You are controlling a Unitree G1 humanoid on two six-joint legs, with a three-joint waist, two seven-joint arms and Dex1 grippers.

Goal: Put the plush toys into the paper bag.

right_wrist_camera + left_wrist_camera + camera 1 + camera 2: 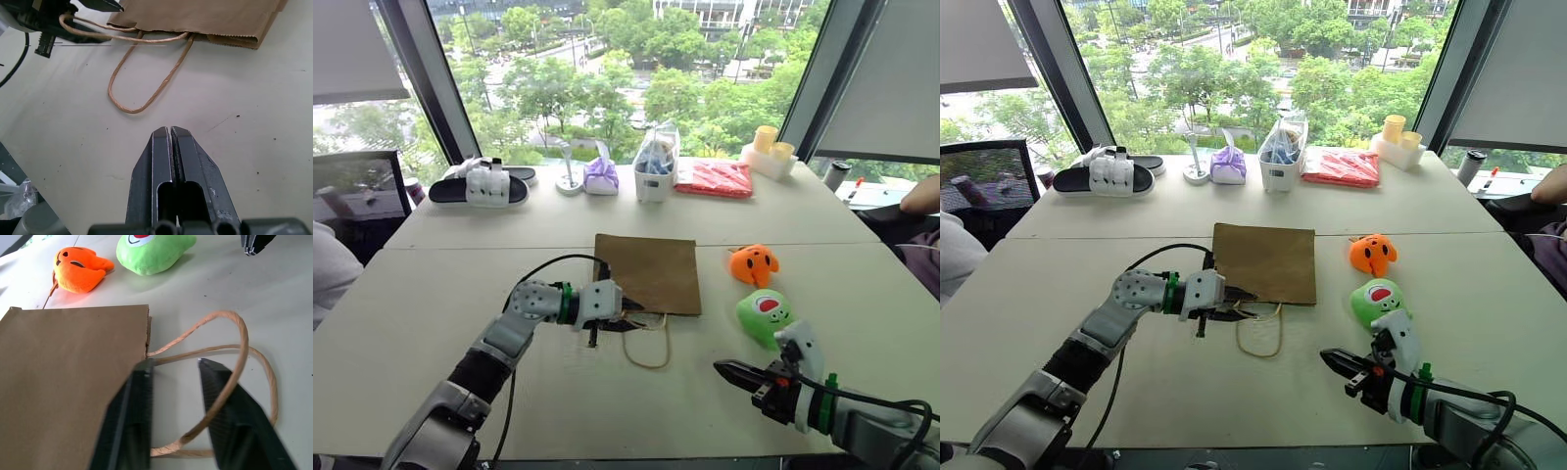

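Note:
The brown paper bag (646, 269) lies flat mid-table, its cord handles (648, 348) looped toward me. My left gripper (628, 323) is at the bag's mouth. In the left wrist view its fingers (132, 411) stand a little apart, with the handle cords (186, 351) running between the tips. The orange plush toy (754, 264) and the green plush toy (764, 313) lie on the table right of the bag. My right gripper (720, 369) hovers shut and empty just in front of the green toy, pointing toward the handles.
Along the far edge by the window stand black-and-white sandals (480, 186), a purple cloth bundle (601, 176), a white bin with blue items (656, 166), a red packet (715, 178) and yellow cups (771, 147). A person's arm (922, 196) rests at the far right.

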